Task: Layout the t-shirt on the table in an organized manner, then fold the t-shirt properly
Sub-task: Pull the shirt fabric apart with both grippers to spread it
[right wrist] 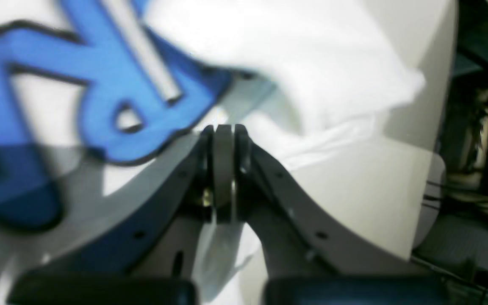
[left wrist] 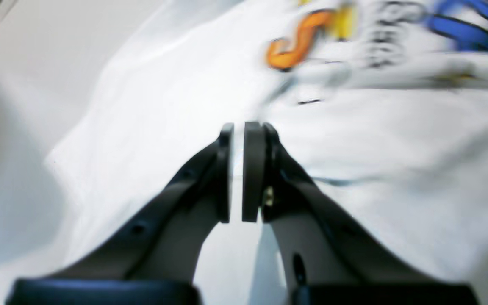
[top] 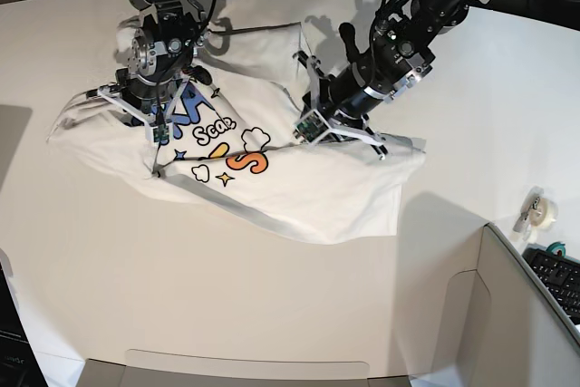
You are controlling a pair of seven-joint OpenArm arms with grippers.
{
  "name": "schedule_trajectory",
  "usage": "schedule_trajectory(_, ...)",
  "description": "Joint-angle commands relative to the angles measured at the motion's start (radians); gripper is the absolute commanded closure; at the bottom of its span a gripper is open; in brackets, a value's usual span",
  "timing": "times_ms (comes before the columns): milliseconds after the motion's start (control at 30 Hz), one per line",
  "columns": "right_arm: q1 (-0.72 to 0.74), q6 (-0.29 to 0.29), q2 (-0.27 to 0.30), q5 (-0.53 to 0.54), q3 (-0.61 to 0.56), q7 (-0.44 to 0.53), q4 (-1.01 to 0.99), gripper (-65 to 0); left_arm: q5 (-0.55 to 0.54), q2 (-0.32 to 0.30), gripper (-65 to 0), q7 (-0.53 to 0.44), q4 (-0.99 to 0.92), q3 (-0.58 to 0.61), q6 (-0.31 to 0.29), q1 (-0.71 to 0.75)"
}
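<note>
1. Two arms reach down onto the t-shirt [top: 272, 183], which lies rumpled on the table [top: 272, 314] with its print facing up.
2. Left gripper [left wrist: 237, 169]: jaws nearly together, pinching white cloth between the pads.
3. Right gripper [right wrist: 223, 169]: jaws clamped tight on a fold beside the blue letters.
</note>
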Motion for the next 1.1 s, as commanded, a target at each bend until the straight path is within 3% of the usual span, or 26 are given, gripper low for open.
schedule_trajectory(0,0.019,-0.005,0.002,-0.020,0.007,0.014,0.016,0.0,0.010,0.030,-4.3,-0.009,0.023,-0.004,0.002,-0.017)
schedule_trajectory(167,0.035,-0.005,0.002,-0.026,0.009,0.014,0.014,0.0,0.010,0.127,-4.6,0.018,-0.031,0.016,-0.053,-0.041)
schedule_trajectory(467,0.029,-0.005,-0.003,-0.028,0.001,0.014,0.016,0.0,0.010,0.256,-4.6,-0.006,-0.376,0.101,-0.054,-0.143)
schedule_trajectory(600,0.027,-0.005,0.002,-0.028,0.001,0.014,0.017,0.0,0.011,0.256,-4.7,-0.056,-0.499,0.109,-0.054,-0.135)
schedule_trajectory(867,0.062,-0.005,0.011,-0.028,0.004,0.014,0.003,0.0,0.016,0.199,-4.7,-0.025,-0.529,0.109,-0.053,-0.109)
schedule_trajectory(1067,0.187,-0.005,0.068,-0.022,-0.003,0.022,-0.201,0.0,0.016,0.150,-4.7,-0.034,-0.519,0.111,-0.053,-0.069)
